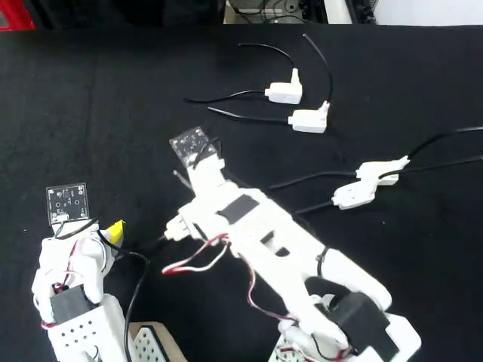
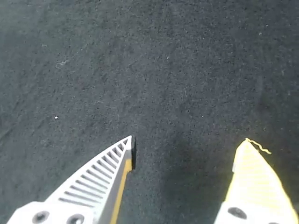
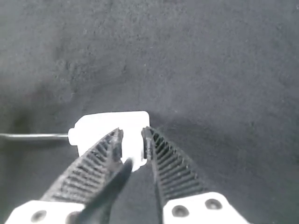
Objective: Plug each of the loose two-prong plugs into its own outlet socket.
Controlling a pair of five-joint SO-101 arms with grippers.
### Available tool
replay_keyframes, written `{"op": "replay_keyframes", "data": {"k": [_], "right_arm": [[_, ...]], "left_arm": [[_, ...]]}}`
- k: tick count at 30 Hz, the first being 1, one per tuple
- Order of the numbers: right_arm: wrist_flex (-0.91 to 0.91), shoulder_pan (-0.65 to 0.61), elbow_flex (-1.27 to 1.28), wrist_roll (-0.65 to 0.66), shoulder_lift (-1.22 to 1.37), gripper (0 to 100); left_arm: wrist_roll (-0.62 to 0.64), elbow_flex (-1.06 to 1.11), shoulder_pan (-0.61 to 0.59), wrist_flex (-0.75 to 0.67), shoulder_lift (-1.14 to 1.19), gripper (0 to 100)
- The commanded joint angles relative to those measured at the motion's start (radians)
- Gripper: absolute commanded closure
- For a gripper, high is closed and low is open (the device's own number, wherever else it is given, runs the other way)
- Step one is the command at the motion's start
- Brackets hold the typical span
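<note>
Right jaws: pinching the white plug (image 3: pixel 110 126) near the middle of the surface (image 1: pixel 90 113), its cord trailing sideways.
Left jaws: spread wide, low over the black surface at its near-left corner.
Far connectors (image 1: pixel 285 92): two, side by side, toward the far edge (each corded).
Right connectors (image 1: pixel 355 194): two, close together, toward the right edge.
Room: wide black stretch between Left jaws and far edge.

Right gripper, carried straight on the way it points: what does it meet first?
The black surface; the white plug is already held between the right gripper's fingers.
</note>
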Motion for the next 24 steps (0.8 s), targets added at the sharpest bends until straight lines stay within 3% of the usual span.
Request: {"op": "replay_keyframes", "data": {"k": [1, 5, 24], "right_arm": [[-0.052, -0.103, 0.122, 0.012, 0.012, 98.7], [-0.147, -0.109, 0.145, 0.012, 0.012, 98.7], [-0.061, -0.109, 0.108, 0.012, 0.002, 98.6]], "left_arm": [[-0.005, 0.013, 0.010, 0.003, -0.008, 66], [-0.005, 0.013, 0.010, 0.003, -0.008, 66], [-0.005, 0.013, 0.010, 0.003, -0.008, 66]]}}
